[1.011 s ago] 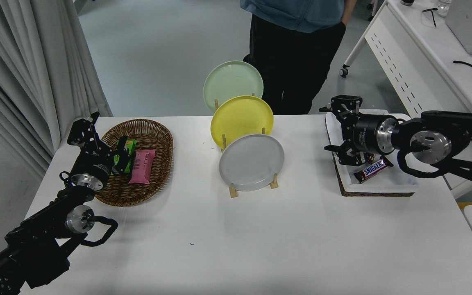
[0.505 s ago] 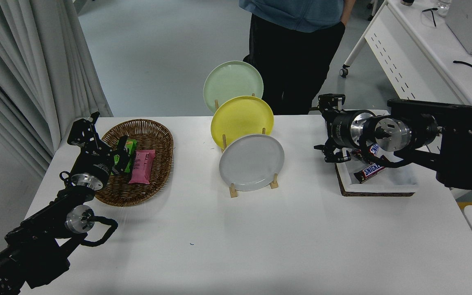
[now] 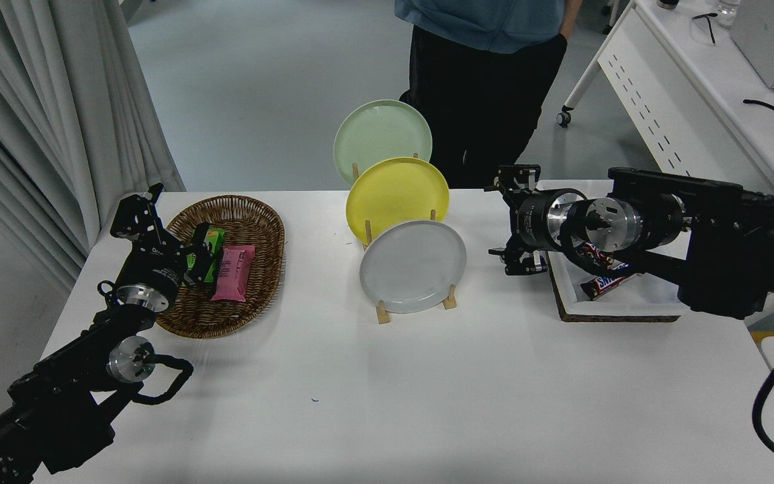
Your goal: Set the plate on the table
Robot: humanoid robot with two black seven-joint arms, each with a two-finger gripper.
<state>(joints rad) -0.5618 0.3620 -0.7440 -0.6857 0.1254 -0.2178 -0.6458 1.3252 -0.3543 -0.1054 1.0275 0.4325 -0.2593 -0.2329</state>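
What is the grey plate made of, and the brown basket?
The grey plate looks like smooth matte plastic or glazed ceramic; its even, dull sheen leaves that open. The basket looks like woven wicker: brown strands criss-cross along its rim and wall.

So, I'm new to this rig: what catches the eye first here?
Three plates standing in a wooden rack at mid-table: pale green plate at the back, yellow plate in the middle, light-grey plate in front. The right claw hangs open just right of the grey one, not touching it.
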